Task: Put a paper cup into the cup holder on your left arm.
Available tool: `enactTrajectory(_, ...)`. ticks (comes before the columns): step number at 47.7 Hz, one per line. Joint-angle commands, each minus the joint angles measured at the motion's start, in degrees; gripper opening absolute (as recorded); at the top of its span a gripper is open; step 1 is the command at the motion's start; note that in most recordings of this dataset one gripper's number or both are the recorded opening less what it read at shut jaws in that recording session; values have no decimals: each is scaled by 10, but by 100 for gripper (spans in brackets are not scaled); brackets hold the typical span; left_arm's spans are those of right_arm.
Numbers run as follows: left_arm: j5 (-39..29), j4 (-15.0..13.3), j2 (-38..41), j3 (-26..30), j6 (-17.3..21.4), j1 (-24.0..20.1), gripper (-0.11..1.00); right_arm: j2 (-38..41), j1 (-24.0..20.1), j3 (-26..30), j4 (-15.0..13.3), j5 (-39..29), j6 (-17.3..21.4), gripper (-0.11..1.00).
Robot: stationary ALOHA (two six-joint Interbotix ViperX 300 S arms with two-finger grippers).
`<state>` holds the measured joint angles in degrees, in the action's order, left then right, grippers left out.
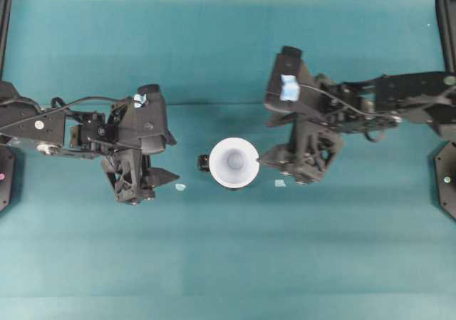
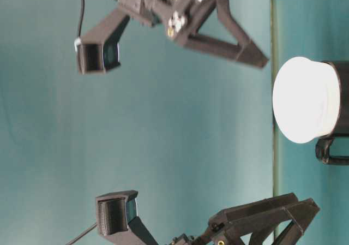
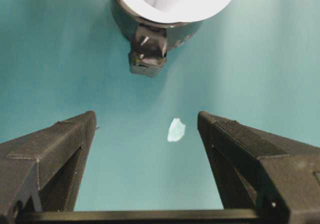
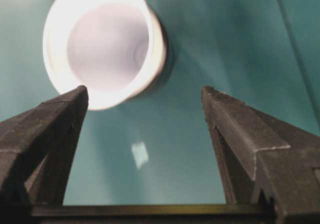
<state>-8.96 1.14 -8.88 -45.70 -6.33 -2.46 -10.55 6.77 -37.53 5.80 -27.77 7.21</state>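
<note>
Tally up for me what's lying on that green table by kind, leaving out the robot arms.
Paper cup: 1
Cup holder: 1
Paper scraps: 2
Total: 4

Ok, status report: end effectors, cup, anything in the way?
Both end effectors open, empty: left, right. Paper cup seated in cup holder. Paper scraps on table, nothing blocking.

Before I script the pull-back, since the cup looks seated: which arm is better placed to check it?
Right. The right gripper is open beside the paper cup in the cup holder; the left gripper sits farther away.
</note>
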Motion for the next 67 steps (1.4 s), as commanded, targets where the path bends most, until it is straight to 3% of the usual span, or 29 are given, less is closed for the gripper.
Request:
enactTrajectory(1,4,1,-3,4,1,4,89,-33,-4,-12,-5,5,-6,82)
enactTrajectory(20,2,1,-2,3,7,8,89,-113,-24,-94,-58,13,-6,82)
enactTrajectory(39,0,1,-4,1,23,22,89,-149,-28,-135,-63,16,-7,82)
enactTrajectory(67,0,1,-10,-4,27,25,89,-159,-28,-149,-63,16,-7,82)
